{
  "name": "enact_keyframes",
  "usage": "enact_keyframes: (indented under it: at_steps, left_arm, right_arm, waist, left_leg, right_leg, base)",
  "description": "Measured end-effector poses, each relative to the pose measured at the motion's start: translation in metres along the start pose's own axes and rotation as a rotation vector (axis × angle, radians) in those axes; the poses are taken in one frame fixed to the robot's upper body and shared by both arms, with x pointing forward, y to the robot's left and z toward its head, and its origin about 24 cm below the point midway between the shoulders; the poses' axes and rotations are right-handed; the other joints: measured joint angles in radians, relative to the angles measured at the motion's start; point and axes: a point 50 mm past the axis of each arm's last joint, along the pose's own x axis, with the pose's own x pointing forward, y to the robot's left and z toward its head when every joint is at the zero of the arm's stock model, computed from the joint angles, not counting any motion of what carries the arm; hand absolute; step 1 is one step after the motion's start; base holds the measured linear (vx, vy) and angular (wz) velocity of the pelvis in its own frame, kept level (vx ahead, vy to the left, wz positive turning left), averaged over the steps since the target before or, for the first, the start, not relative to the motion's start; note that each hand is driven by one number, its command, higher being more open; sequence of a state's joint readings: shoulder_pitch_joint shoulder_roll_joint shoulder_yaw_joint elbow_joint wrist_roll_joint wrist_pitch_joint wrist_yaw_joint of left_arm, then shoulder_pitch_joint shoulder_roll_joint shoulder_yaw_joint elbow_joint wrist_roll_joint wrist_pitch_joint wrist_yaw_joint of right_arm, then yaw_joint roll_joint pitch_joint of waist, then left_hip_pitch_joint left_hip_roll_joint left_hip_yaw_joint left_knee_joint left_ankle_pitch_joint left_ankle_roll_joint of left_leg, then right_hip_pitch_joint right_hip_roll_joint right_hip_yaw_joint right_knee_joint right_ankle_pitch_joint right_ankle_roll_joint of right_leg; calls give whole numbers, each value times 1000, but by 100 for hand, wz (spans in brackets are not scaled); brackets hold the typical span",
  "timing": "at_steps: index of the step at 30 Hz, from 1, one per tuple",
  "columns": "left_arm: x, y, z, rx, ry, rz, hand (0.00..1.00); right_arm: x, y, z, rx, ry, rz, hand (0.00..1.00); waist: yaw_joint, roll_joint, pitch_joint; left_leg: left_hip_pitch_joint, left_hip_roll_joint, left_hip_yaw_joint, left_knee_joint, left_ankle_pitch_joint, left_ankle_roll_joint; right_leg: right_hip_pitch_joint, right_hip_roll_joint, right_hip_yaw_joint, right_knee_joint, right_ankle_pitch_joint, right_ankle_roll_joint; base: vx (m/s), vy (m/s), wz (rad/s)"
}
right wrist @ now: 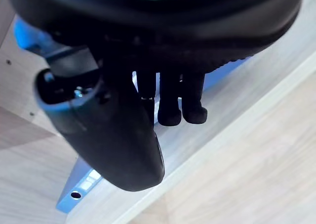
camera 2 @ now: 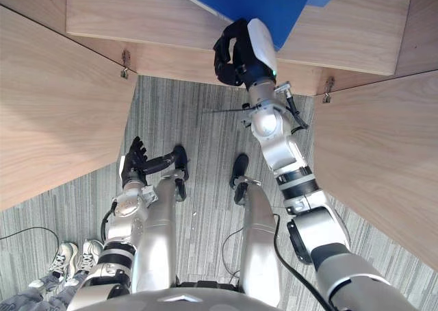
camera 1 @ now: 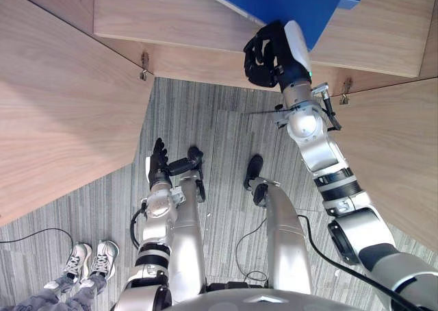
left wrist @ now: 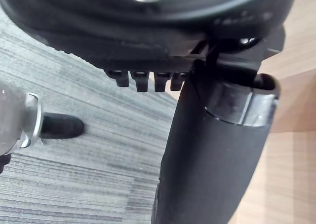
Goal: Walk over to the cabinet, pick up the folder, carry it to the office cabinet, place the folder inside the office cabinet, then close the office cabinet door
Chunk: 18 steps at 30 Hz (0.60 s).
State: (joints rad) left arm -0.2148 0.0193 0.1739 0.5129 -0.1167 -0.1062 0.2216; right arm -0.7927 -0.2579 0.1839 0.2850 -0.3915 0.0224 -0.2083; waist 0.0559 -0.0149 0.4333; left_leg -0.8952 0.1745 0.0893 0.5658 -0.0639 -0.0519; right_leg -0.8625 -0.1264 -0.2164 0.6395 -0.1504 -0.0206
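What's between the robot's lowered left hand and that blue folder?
In the left eye view, bare grey carpet lies past the left hand, then the front of the wooden shelf that carries the blue folder.

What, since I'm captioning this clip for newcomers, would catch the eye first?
The bright blue folder lies on the wooden shelf at the top of the head views, with the right hand at its near corner. The left door and right door stand open on either side above grey carpet. The left hand hangs low and open; a person's shoes show at lower left.
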Motion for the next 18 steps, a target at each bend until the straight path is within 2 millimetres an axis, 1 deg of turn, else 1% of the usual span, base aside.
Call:
enact_keyframes:
  at_steps: [2, 3, 6, 10, 16, 18]
  left_arm:
    - [1, 0, 1, -2, -5, 6, 100]
    - [1, -1, 3, -4, -9, 9, 100]
    - [1, -1, 3, -12, -7, 12, 100]
    - [1, -2, 2, -24, -4, 18, 100]
    - [6, -5, 9, -57, -15, 26, 100]
    - [7, -6, 10, -67, -14, 26, 100]
  right_arm:
    - [6, -6, 2, 11, 7, -42, 0]
    - [13, -12, 5, 19, 5, -81, 0]
    - [24, -22, 10, 24, 6, -124, 0]
    - [34, -30, 11, 60, 28, -160, 0]
    - [51, -44, 15, 129, 63, -199, 0]
    - [57, -48, 17, 125, 68, -209, 0]
  waist:
    - [0, 0, 0]
    - [0, 0, 0]
    - [0, 0, 0]
    - [2, 0, 0]
    - [2, 1, 0]
    - [2, 1, 0]
  left_leg:
    - [-4, -1, -2, -1, 0, 0]
    - [-15, -2, -4, 0, 1, 2]
    - [-31, -6, -7, 2, 4, 4]
    - [-34, -9, -8, 1, 5, 4]
    - [-51, -10, -18, 3, 5, 4]
    - [-56, -11, -18, 3, 5, 4]
  right_leg:
    - [-2, -1, -2, 0, 0, 0]
    - [-12, -3, -4, 2, 0, 0]
    - [-26, -6, -7, 4, 0, 0]
    - [-27, -10, -9, 1, 0, 0]
    - [-34, -11, -21, 0, 0, 0]
    - [-38, -12, -21, 0, 0, 0]
  base:
    - [0, 46, 3]
    - [1, 31, 4]
    - [17, 40, 5]
    - [29, 42, 3]
    - [8, 25, 3]
    - [18, 35, 1]
